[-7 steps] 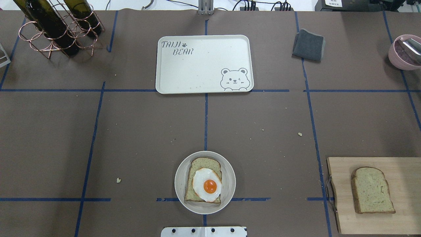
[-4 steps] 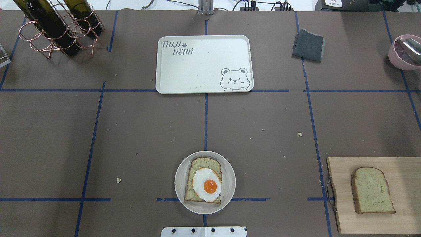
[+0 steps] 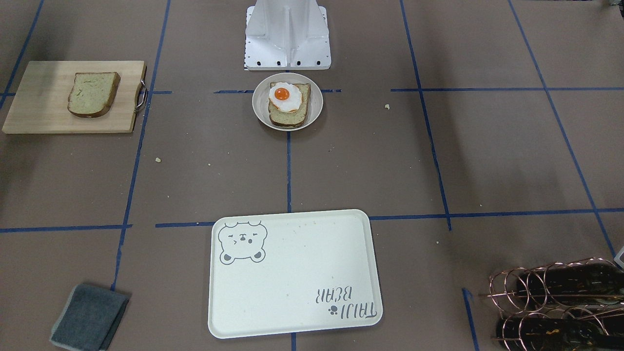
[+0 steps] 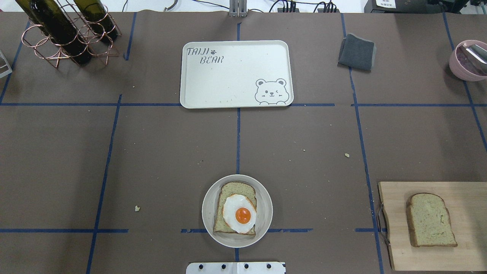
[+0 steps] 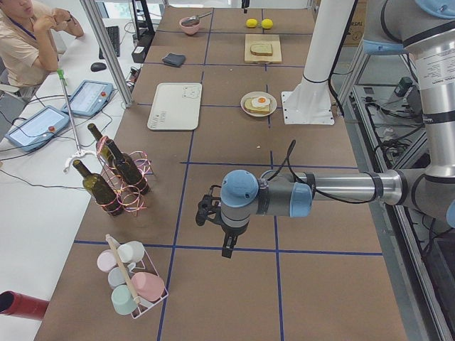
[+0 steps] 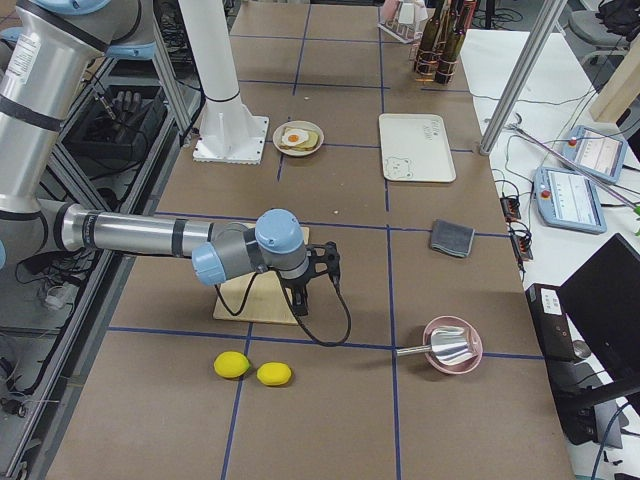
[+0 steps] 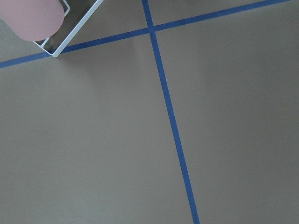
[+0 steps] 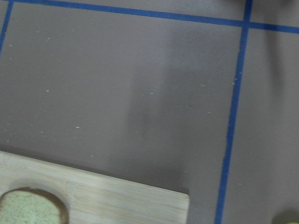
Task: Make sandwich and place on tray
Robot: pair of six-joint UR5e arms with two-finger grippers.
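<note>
One bread slice lies on a small round cream plate at the near centre, with the fried egg on top. The second bread slice lies on the wooden cutting board at the near right; its end also shows in the right wrist view. The cream tray with the bear drawing sits bare at the far centre. My left gripper hangs over bare table far to the left. My right gripper hangs by the board's outer edge. Both are open.
A copper rack of wine bottles stands at the far left. A grey cloth and a pink bowl are at the far right. Two lemons lie to the right of the board. A cup rack stands near my left gripper.
</note>
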